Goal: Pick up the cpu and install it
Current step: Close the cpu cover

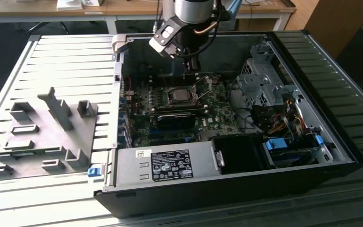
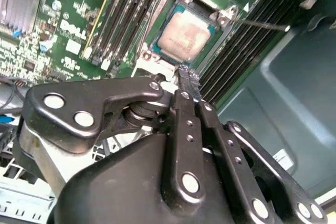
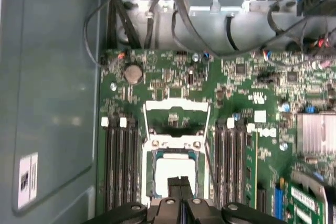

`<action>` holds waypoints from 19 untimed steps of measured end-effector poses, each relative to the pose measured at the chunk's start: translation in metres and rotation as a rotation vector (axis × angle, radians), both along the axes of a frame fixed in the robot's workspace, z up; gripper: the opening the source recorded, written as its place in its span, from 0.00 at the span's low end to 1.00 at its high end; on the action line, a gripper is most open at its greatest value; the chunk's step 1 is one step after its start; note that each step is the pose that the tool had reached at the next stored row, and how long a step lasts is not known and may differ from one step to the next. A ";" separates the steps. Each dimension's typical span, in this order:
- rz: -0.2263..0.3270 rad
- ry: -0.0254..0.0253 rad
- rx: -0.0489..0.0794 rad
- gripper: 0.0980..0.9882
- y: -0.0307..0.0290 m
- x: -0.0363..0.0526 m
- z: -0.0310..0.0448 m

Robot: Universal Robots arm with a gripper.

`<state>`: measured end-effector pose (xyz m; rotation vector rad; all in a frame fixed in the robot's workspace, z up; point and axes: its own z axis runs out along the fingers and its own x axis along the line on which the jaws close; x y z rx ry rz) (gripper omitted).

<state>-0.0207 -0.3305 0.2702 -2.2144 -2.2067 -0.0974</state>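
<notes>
Cpu (image 2: 185,36) lies flat in its socket (image 2: 157,59) on the green motherboard (image 1: 168,127), silver top up, and we see it seated squarely in both wrist views. In the exterior view it shows as a small pale square (image 1: 180,96) near the middle of the open computer case (image 1: 332,94).

We find the jaws narrow, drawn together with barely a slit between them, and holding nothing. Their dark fingertips (image 3: 174,187) hang just over one edge of the chip; we cannot tell whether they touch it. The arm (image 1: 191,14) comes down into the case from 12 o'clock in the exterior view.

The socket's metal load plate (image 3: 177,114) stands swung open beside the chip, and a thin lever rod (image 2: 262,24) juts out near it. Banks of black memory slots (image 3: 122,166) run along two opposite sides of the socket.

At 6 o'clock from the chip in the exterior view sits the grey power supply (image 1: 166,165). At 9 o'clock from the case, on the slatted tabletop (image 1: 68,61), rests a grey plastic fixture (image 1: 43,137), with a small blue clip (image 1: 94,171) just beside the case's corner.
</notes>
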 end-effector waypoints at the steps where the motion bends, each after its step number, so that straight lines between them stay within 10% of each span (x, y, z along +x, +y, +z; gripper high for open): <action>1: 0.000 0.0006 0.000 0.01 0.0000 0.0030 -0.0003; 19: 0.021 0.0044 -0.001 0.01 0.0006 0.0324 -0.0076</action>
